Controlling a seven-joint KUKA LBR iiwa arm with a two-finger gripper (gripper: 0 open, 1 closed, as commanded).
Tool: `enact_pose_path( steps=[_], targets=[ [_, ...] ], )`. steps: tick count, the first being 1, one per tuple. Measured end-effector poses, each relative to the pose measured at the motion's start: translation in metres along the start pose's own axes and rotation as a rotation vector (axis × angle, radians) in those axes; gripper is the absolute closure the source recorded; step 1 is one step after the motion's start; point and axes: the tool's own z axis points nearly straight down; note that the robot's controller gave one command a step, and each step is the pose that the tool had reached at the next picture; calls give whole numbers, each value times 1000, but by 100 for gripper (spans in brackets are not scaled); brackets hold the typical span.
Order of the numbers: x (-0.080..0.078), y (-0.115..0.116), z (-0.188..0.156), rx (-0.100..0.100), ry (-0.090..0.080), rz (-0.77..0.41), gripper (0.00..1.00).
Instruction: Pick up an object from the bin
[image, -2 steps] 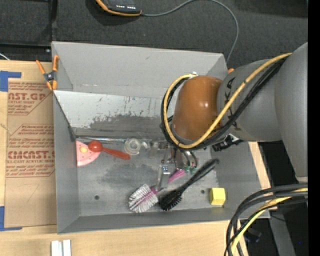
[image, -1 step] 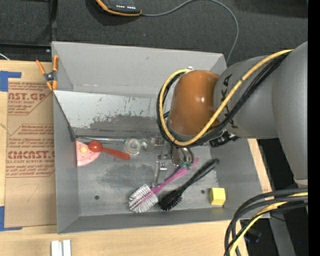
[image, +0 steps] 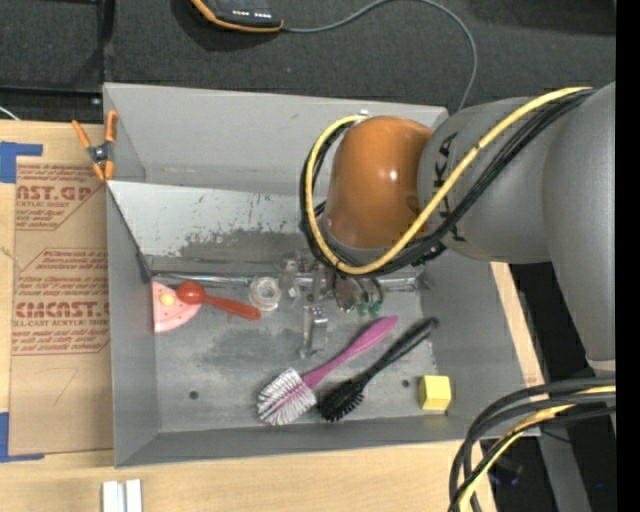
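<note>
My gripper (image: 316, 300) hangs below the orange wrist cover over the middle of the bin floor, close to the back wall. Just left of it lies a small clear round cap (image: 265, 290). Beyond the cap, a red spoon (image: 215, 302) points left, its bowl resting against a pink wedge (image: 168, 306). In front of the gripper, a pink brush (image: 340, 358) with white bristles runs diagonally toward the front. A black brush (image: 382, 362) lies beside it on the right, roughly parallel. None of these is seen held by the gripper.
A yellow cube (image: 435, 392) sits near the bin's front right corner. A small green thing (image: 373, 297) peeks out under the wrist cover, right of the gripper. The arm and its cables cover the bin's right back part.
</note>
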Motion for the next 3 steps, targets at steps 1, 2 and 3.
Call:
enact_pose_path(
  steps=[1,2,3],
  targets=[
    [20,-43,39,-2,-4,64,0],
    [5,-79,47,-3,-9,29,0],
    [6,-74,49,-1,-11,-8,0]
  ],
)
